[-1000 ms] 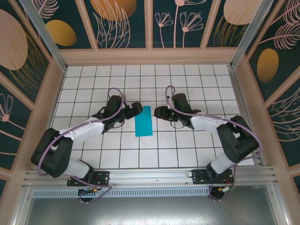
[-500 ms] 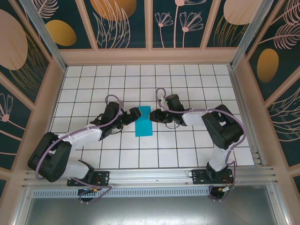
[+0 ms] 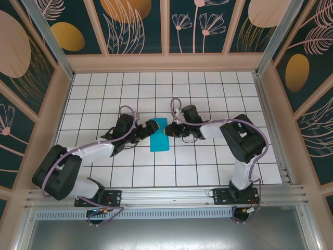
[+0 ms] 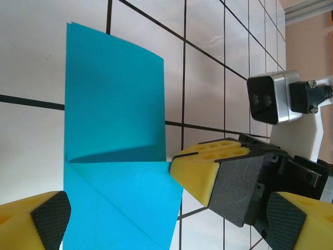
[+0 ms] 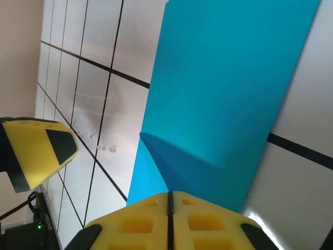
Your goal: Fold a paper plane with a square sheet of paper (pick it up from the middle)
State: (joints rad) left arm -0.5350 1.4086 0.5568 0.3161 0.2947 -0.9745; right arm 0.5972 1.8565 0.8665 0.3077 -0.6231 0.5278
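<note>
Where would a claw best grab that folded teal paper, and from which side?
Probably by the right-hand edge of its lifted flap, coming in low from the right. The rest of the paper lies flat on the table, while the flap stands off it, casting a shadow. The right claw is shut there.

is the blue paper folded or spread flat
Folded: the square sheet of paper shows doubled layers at one edge, a raised flap and a diagonal crease.
</note>
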